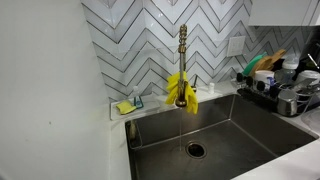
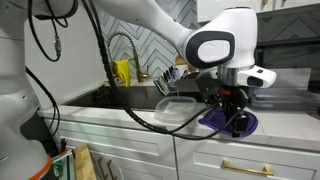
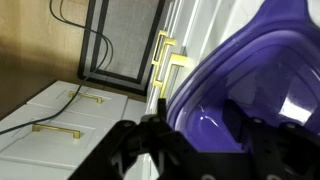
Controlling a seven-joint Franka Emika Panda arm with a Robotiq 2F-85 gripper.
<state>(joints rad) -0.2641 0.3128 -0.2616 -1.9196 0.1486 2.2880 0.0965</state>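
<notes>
Currently the purple lid (image 2: 238,122) sits on the tabletop (image 2: 290,128) near its front edge, to one side of the sink (image 2: 100,97), with a clear container (image 2: 175,108) just beside it. The end effector (image 2: 232,108) is right down on the lid. In the wrist view the lid (image 3: 250,90) fills the right half of the picture, and the dark fingers (image 3: 130,150) stand apart, with part of its rim between them. It has no grip yet and is just straddling the rim. My read: grasp phase on the lid, not lifted. The next move calls for the rim seated squarely between the fingers before any upward pull. The lid is shallow and smooth, so a slip is likely. Arm pose: it reaches across above the sink, with the wrist joint high over the lid, the end effector pointing down and cables hanging in front. Further out are the faucet (image 1: 182,50) with yellow gloves (image 1: 181,90) draped on it, a dish rack (image 1: 280,90) beside the sink and a sponge (image 1: 128,105) at the backsplash. Cabinet drawers (image 3: 60,128) show below the tabletop edge.
</notes>
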